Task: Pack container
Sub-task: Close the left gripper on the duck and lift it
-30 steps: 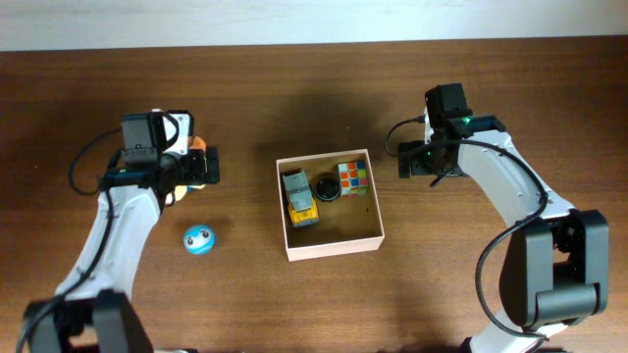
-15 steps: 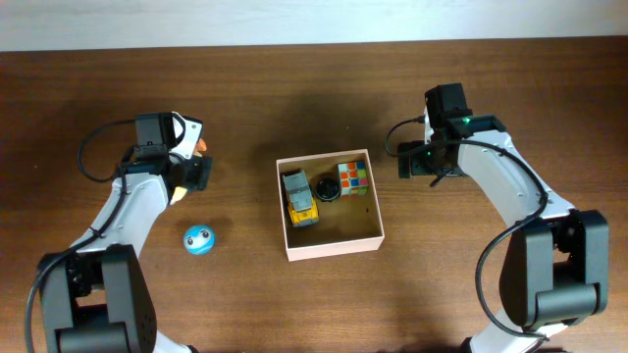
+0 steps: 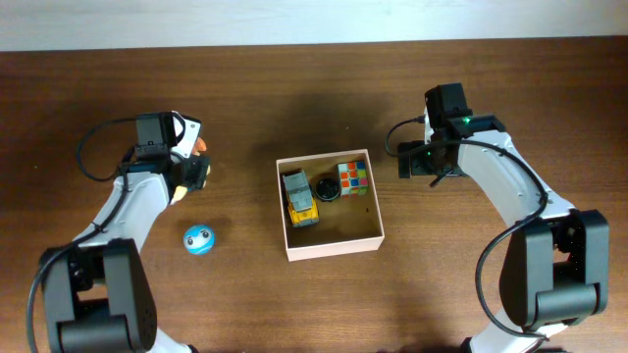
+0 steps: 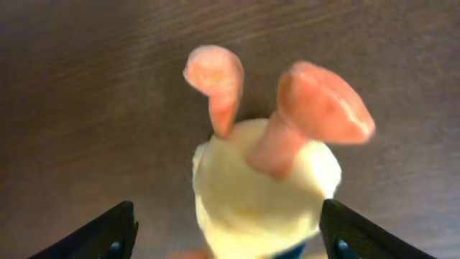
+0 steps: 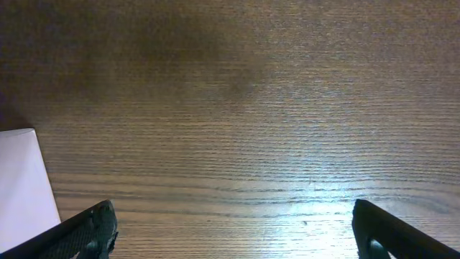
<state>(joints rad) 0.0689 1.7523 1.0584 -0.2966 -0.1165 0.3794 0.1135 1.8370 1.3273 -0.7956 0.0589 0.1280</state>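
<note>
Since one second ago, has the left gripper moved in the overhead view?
Yes, slightly. The left gripper has drawn back from the container, so the gap between them is now wider.

Brown wooden table, white corner of the container at left edge, right hand spread wide

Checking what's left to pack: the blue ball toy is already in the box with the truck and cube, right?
No. The overhead view shows the blue ball toy on the table, left of the container, not in it. The truck and cube are inside.
</note>
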